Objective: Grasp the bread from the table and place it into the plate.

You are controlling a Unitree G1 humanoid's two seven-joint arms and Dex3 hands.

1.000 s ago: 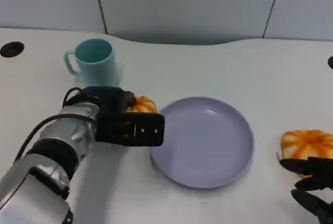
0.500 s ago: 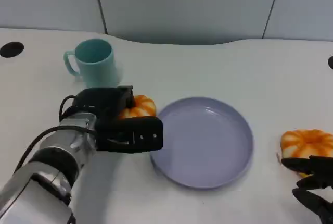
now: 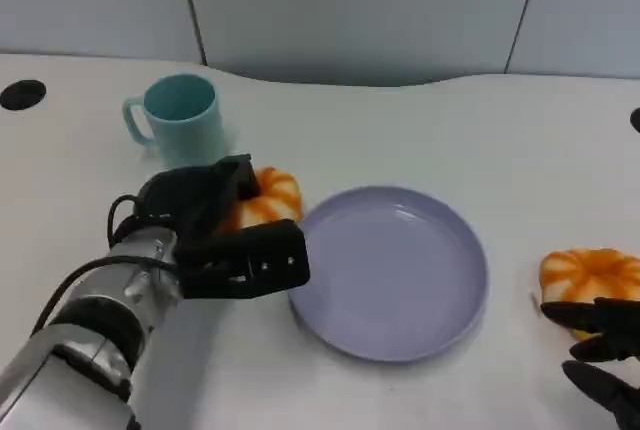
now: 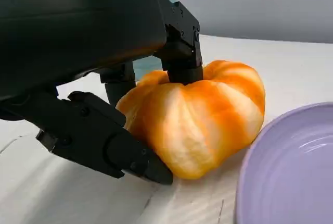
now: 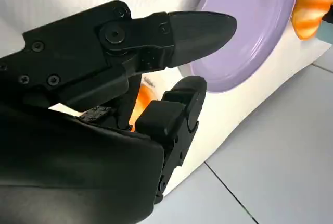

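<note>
The bread (image 3: 268, 197) (orange-striped) is gripped by the left hand (image 3: 222, 235) beside the plate (image 3: 440, 320); the right hand (image 3: 605, 350) is spread, empty.

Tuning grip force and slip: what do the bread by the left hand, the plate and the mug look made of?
Bread: looks soft and matte, orange-and-cream lobes like a bun; could be a foam or plastic replica.
Plate: smooth lavender, faint sheen on the rim, likely plastic or melamine.
Mug: matte teal, plastic or glazed ceramic; can't tell.
Left hand: black hard plastic.
</note>
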